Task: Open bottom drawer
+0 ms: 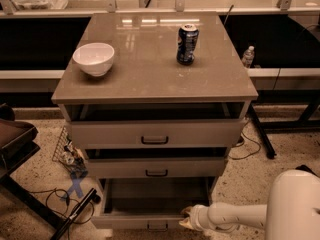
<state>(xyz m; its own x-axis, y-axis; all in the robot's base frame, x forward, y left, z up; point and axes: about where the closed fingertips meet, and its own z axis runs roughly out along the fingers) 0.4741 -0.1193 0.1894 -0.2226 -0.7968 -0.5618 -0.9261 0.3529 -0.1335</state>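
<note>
The bottom drawer (131,221) of the grey-beige cabinet (150,79) stands pulled well out, showing its plain pale interior (150,204). Its small dark handle (157,227) sits at the frame's lower edge. My gripper (186,218) is at the right part of the drawer front's top edge, on the end of my white arm (235,215), which reaches in from the right. The middle drawer (156,168) and the top drawer (155,133) above it are each slightly ajar.
A white bowl (93,58) and a blue can (187,44) stand on the cabinet top. A dark chair (12,139), cables (65,199) and a wire basket (67,151) lie on the floor at left. A bottle (248,56) stands behind at right.
</note>
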